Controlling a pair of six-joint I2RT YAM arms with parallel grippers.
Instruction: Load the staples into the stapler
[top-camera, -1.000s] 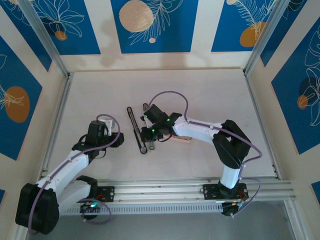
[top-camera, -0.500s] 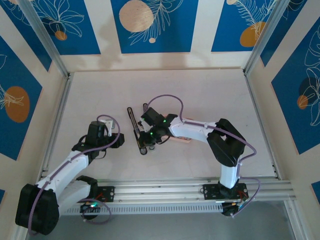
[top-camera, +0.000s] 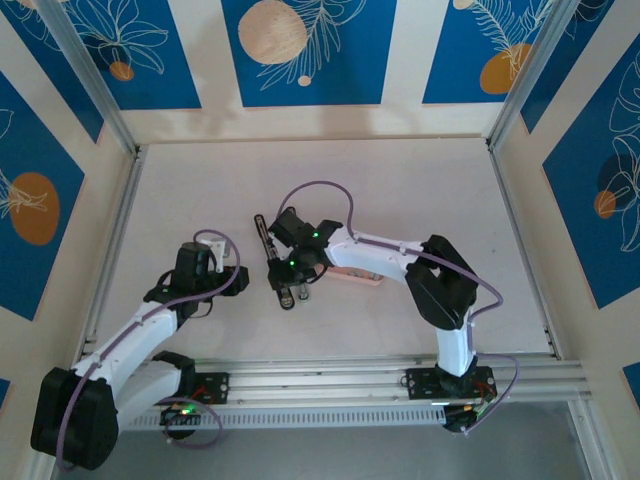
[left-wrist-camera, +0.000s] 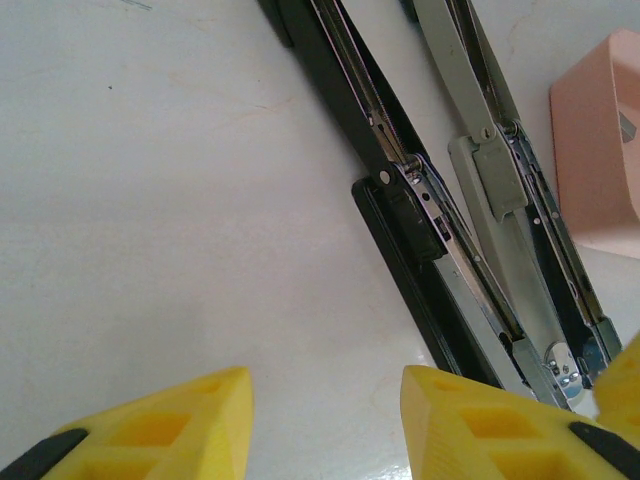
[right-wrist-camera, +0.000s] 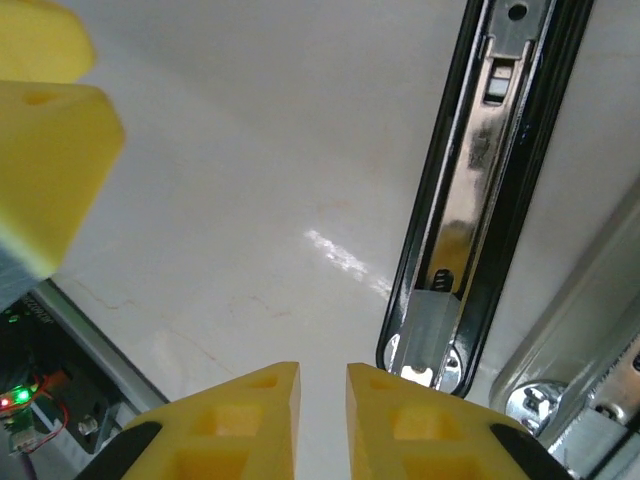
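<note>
Shows two staplers opened flat at table centre, pink tray (left-wrist-camera: 600, 150) beside them on the right. Shows right gripper (right-wrist-camera: 323, 375) barely parted, empty, by their near ends; left gripper (left-wrist-camera: 325, 385) released, leftward, bare table between.

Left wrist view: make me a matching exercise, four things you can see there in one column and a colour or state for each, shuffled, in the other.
Things:
A. staplers
B. tray
C. left pincer
D. table

Descriptions:
1. pink, at the right edge of the view
2. white and glossy
3. yellow tips standing apart, nothing between them
4. opened out, one black and one grey, lying side by side

Pairs: A-4, B-1, C-3, D-2
</note>
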